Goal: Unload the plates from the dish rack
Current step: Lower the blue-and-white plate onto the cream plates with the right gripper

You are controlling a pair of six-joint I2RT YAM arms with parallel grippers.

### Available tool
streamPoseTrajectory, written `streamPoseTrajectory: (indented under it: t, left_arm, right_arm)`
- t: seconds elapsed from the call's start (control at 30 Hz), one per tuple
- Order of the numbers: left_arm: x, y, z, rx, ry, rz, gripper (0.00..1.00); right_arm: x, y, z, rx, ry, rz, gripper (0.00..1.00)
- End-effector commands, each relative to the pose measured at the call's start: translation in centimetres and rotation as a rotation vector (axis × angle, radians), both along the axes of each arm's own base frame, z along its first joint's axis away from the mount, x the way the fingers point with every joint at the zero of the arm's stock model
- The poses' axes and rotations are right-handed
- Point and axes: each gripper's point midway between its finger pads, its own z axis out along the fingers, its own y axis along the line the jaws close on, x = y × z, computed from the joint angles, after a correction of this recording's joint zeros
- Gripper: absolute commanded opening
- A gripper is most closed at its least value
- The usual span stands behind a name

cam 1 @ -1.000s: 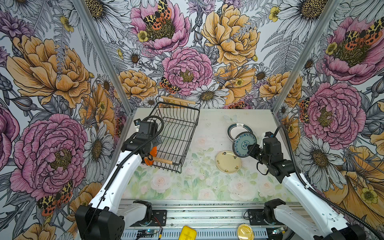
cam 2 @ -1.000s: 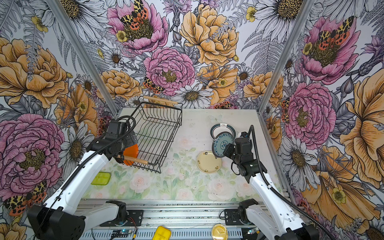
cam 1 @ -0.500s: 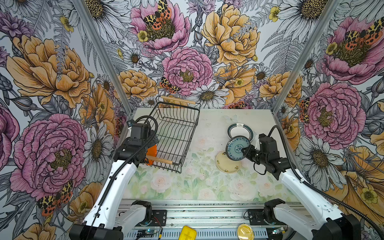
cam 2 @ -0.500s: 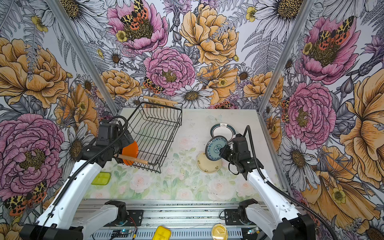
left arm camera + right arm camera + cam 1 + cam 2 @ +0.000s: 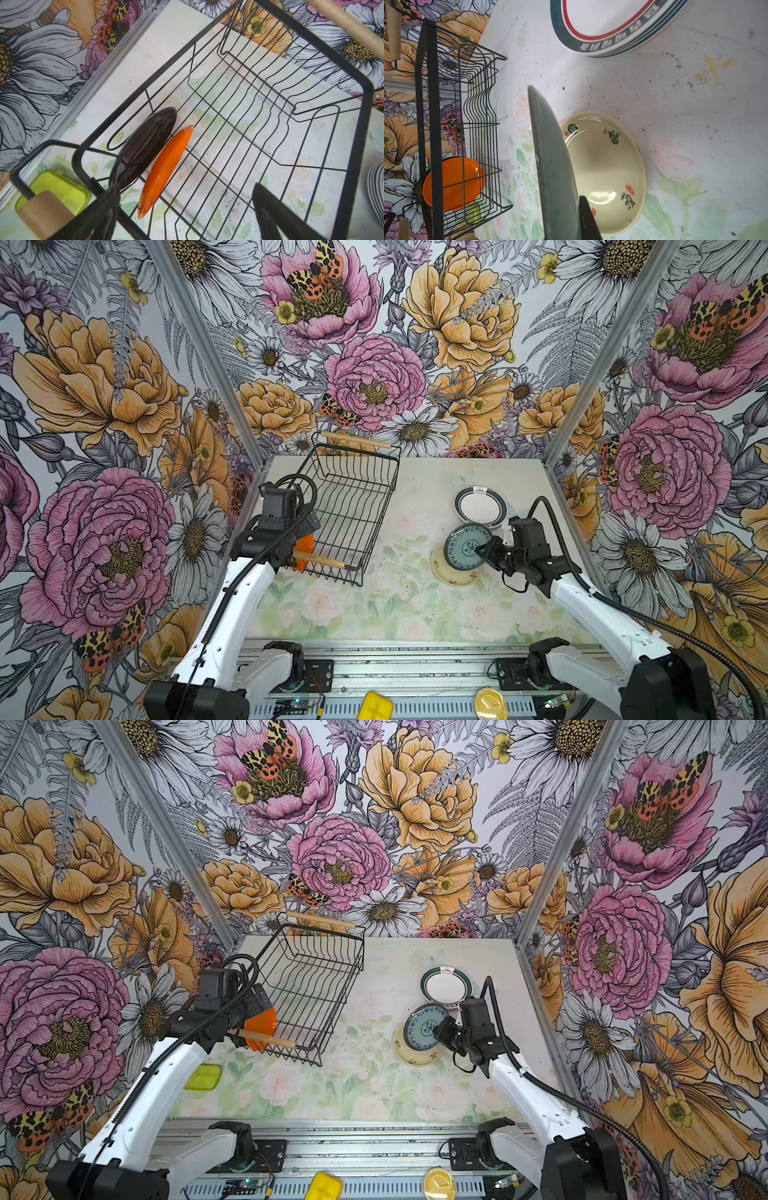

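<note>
Dish rack (image 5: 353, 510): orange plate (image 5: 164, 172), black plate (image 5: 143, 145) upright inside.
Right gripper (image 5: 484, 549): clamps blue patterned plate (image 5: 463, 547) above cream plate (image 5: 455, 578).
Left gripper (image 5: 184, 189): wide apart.

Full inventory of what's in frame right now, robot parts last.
dish rack: one, black wire, table left.
orange plate: one, orange, upright in rack.
black plate: one, black, upright beside it.
white plates: one stack, teal-rimmed, table right.
cream plate: one, cream, flat before the stack.
blue patterned plate: one, blue-grey, gripped over cream plate.
green container: one, lime, left of rack.
yellow objects: two, yellow, front rail.
left gripper: open, over rack's near end.
right gripper: shut on blue patterned plate.
</note>
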Motion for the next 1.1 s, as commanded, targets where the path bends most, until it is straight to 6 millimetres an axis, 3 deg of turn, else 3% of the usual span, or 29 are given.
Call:
streamPoseTrajectory:
  t: [0.0,0.33,0.73,1.07]
  left_arm:
    - [0.0,0.4,1.3,0.016,-0.061,0.004,0.99]
    - [0.6,-1.5,1.8,-0.078,-0.066,-0.060,0.99]
    - [0.9,-1.9,-0.2,-0.087,0.015,-0.084,0.99]
    - [1.0,-1.7,-0.8,-0.089,0.039,-0.074,0.99]
  right_arm:
    - [0.2,0.6,-0.4,0.047,0.005,0.011,0.00]
    - [-0.6,0.8,-2.5,0.048,0.063,0.022,0.00]
    - [-0.7,1.0,-4.4,0.049,0.119,0.034,0.00]
    - [-1.2,1.1,-5.8,0.039,0.171,0.040,0.29]
